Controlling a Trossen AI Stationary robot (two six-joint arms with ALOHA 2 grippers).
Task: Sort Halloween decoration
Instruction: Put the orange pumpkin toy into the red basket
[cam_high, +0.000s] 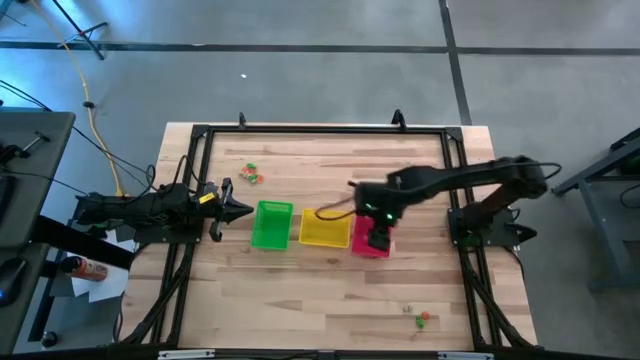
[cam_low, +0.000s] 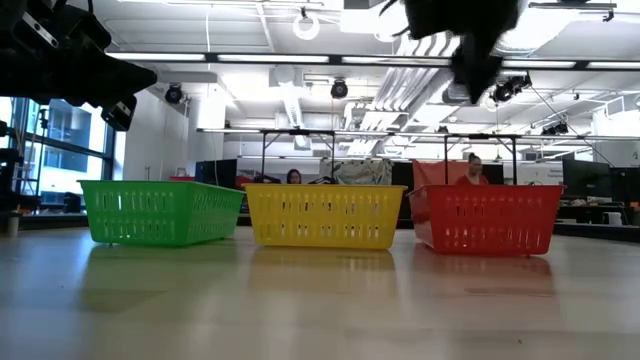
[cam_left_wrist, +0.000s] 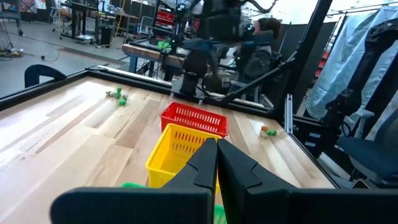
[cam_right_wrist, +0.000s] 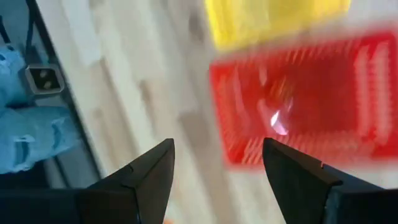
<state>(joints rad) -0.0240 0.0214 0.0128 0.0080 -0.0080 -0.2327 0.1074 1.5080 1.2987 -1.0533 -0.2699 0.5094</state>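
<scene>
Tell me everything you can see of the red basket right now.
The red basket is a rectangular plastic tub with slotted walls and a thicker rim, standing upright on the wooden table. It ends the row on the right arm's side, next to the yellow basket; the low view shows a narrow gap between them. The right gripper hangs open above it, touching nothing. Inside, something pale glints, too blurred to identify.

**Robot body: appearance notes**

Both arms are showing matte black throughout, built of jointed segments. The left arm is carrying a small yellow marking near its wrist. The right arm is glowing with a small green light near its wrist. Right gripper fingers are tapering to black wedge-shaped tips.
</scene>
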